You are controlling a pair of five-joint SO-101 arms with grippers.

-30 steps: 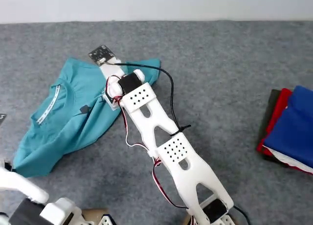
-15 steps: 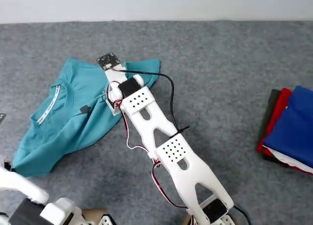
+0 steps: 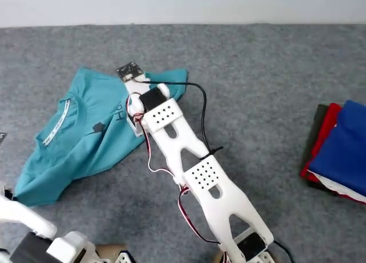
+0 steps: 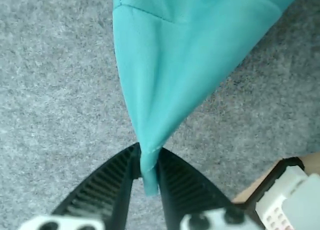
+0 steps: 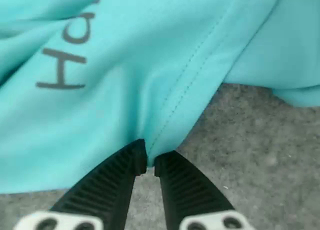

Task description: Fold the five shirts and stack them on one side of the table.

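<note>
A teal shirt lies crumpled on the left of the grey table, its collar tape showing. In the left wrist view my left gripper is shut on a corner of the teal shirt, the cloth pinched between its black fingers. In the right wrist view my right gripper is shut on a hemmed edge of the teal shirt, near grey printed letters. From above, the right arm reaches across the shirt's right side. Folded shirts, blue on top of red and black, sit stacked at the right edge.
The grey felt table runs to a pale wall at the back. White parts of the left arm's base show at the near left corner. Bare felt lies between the teal shirt and the stack.
The right arm's wrist has shifted slightly toward the near side over the teal shirt, pulling its right edge so printed letters now show. The stack has not moved.
</note>
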